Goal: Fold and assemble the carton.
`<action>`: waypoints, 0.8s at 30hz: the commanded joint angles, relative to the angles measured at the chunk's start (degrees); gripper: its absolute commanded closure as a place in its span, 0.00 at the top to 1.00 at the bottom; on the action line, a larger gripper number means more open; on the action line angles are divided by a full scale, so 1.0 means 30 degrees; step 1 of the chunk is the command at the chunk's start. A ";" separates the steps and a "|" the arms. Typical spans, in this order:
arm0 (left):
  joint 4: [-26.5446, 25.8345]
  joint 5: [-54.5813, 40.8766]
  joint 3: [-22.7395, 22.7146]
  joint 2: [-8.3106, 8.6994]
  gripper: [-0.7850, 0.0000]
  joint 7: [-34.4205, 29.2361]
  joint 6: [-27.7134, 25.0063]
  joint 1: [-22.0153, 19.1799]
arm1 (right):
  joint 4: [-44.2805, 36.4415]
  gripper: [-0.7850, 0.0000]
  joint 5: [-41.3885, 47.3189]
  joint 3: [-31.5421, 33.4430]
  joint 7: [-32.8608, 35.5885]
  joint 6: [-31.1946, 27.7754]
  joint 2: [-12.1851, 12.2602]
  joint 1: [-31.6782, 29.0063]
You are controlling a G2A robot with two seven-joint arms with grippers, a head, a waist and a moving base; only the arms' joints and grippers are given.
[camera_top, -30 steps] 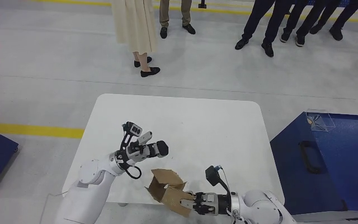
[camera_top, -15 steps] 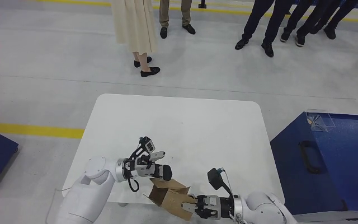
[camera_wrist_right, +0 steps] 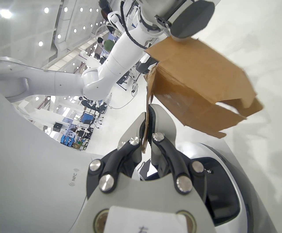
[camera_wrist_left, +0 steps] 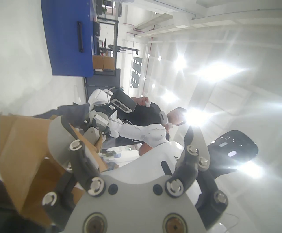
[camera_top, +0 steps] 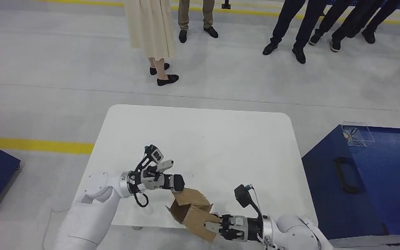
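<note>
A brown cardboard carton (camera_top: pixel 190 209) is held up, partly opened, over the table's near edge. My right gripper (camera_top: pixel 216 226) is shut on one of its side flaps (camera_wrist_right: pixel 146 120), the flap pinched between both fingers. My left gripper (camera_top: pixel 170 175) stands open just left of and above the carton. Its fingers are spread wide, and its dark fingertip (camera_wrist_right: pixel 189 19) rests at the carton's upper panel (camera_wrist_right: pixel 198 64). In the left wrist view the light finger (camera_wrist_left: pixel 58 136) lies against the cardboard (camera_wrist_left: pixel 19 150), and the right gripper (camera_wrist_left: pixel 95 132) shows farther off on the carton's far edge.
The white table (camera_top: pixel 212 140) is bare beyond the carton. A blue cabinet (camera_top: pixel 353 181) stands to the right of the table. Several people stand on the floor past the far edge.
My left gripper came down from above the table to the carton's top, then drew back slightly left. The carton tilted and rose a little in the right gripper's hold.
</note>
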 commanded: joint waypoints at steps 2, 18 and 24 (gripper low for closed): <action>-0.2076 0.4298 -0.1753 0.0489 1.00 0.2137 -0.2207 0.0878 | 0.0388 0.00 0.2220 0.0441 0.1206 0.0233 0.0159 0.0080; -1.0078 1.6066 -0.1829 0.1553 1.00 0.2019 -0.0697 0.4077 | 0.1049 0.00 0.7197 0.2062 0.6878 0.2205 0.0841 0.0858; -1.0707 1.8433 -0.0473 0.1672 0.90 0.1157 0.0111 0.3728 | 0.0887 0.00 0.7081 0.1572 0.6944 0.2531 0.0858 0.1082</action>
